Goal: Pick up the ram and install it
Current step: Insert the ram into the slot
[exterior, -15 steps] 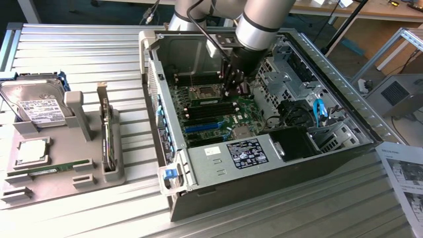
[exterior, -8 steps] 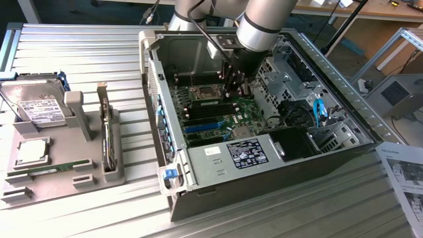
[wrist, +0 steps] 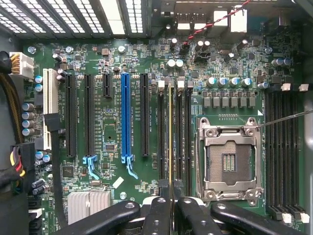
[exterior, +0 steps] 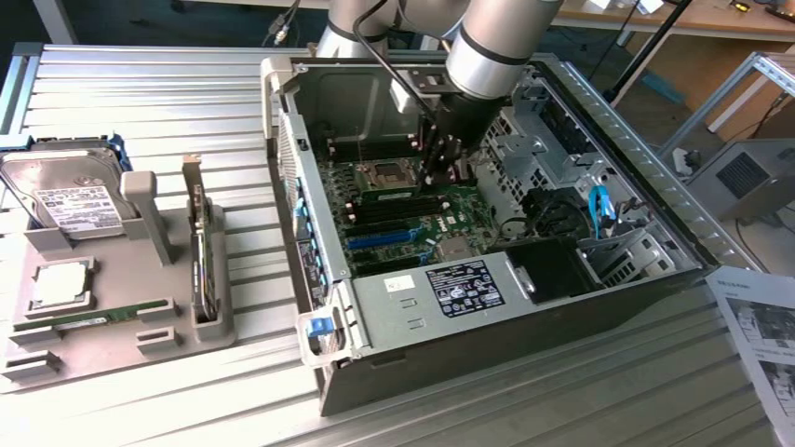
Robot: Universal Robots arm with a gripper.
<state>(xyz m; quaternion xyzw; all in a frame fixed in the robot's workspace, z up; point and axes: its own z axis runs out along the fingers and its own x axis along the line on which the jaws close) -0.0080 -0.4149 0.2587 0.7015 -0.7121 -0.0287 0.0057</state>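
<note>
Closest in the wrist view, the end effector (wrist: 171, 198) is pinched almost shut on the ram (wrist: 170, 137), one finger on each flat face. The ram is seen edge-on as a thin pale line. It runs straight out from between the fingertips, its long axis parallel to the black memory slots (wrist: 161, 137), and it sits in line with one of them. I cannot tell whether it is resting in a slot or hanging just above. I count what look like four slots in this bank and four more beyond the one empty processor socket (wrist: 229, 161), all on the green motherboard (wrist: 112, 73). In the exterior view, the single arm reaches down into the open computer case (exterior: 385, 326), with the end effector (exterior: 438, 172) low over the board. Farther off, toward that view's left, a grey tray (exterior: 112, 358) on the ribbed worktop (exterior: 149, 93) holds one second green stick (exterior: 93, 319) standing on its long edge, one silver chip (exterior: 60, 284) and one hard drive (exterior: 62, 200).
</note>
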